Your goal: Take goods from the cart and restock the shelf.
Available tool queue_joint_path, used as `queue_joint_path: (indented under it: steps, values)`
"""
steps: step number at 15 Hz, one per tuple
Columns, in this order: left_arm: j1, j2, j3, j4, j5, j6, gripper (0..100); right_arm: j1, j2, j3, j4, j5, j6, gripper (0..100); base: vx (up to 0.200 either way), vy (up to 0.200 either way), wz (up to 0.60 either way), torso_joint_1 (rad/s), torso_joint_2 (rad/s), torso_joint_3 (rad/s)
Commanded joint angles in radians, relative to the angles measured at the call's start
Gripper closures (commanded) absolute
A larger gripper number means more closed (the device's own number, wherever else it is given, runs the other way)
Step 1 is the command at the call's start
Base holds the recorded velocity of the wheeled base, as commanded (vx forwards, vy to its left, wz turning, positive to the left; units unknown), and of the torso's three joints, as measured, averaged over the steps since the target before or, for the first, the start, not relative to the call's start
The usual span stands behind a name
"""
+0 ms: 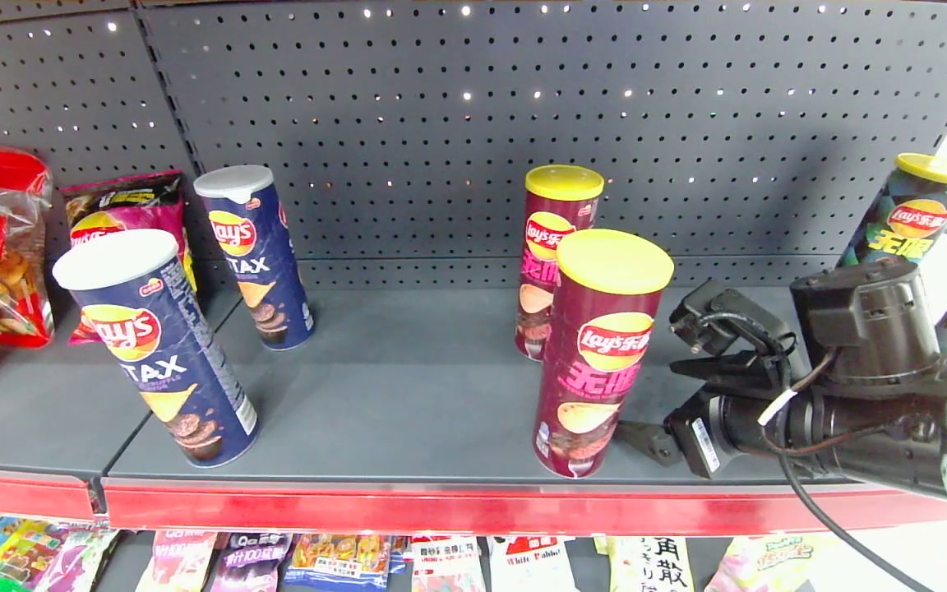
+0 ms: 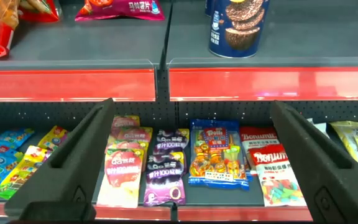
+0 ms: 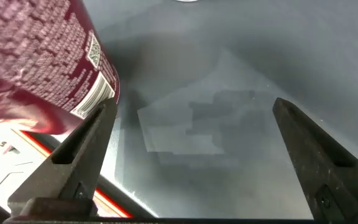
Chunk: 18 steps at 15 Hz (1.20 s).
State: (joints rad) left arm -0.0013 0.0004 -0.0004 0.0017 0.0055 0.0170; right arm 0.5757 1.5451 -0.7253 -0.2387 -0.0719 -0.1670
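The right gripper (image 3: 194,106) is spread wide with nothing between its fingers. Bare grey shelf (image 1: 408,395) shows through the gap. It sits low over the upper shelf deck, near the front edge. One finger (image 3: 82,149) lies just beside the base of the front maroon can (image 1: 601,353). Contact between finger and can cannot be confirmed.

The front maroon can stands upright, yellow lid on top, close to the red edge strip (image 1: 473,506). A second maroon can (image 1: 554,255) stands upright behind it, nearer the pegboard back panel (image 1: 523,123).

The left gripper (image 2: 192,106) is also spread wide and holds nothing. It faces the lower shelf, where flat candy bags (image 2: 166,168) lie in a row.

On the left part of the upper shelf:
- Front blue can (image 1: 157,345), white lid, near the edge strip.
- Rear blue can (image 1: 256,255), white lid, farther back.
- Snack bags (image 1: 124,214) against the back panel, beside the rear blue can.

A dark can with a yellow lid (image 1: 905,214) stands at the far right, behind the right arm.
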Motion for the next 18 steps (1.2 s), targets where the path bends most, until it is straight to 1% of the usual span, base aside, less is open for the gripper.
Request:
queue_joint_path:
  steps: [1,18]
  values:
    - [0.000,0.000,0.000,0.000,0.001,0.000,0,0.004,0.012,-0.009,-0.001,0.000,0.000,0,0.000,0.000,0.00,0.000,0.00,0.000]
    - [0.000,0.000,0.000,0.000,0.001,0.000,0,0.049,0.029,-0.032,-0.002,-0.009,0.003,0,0.000,0.000,0.00,0.000,0.00,0.000]
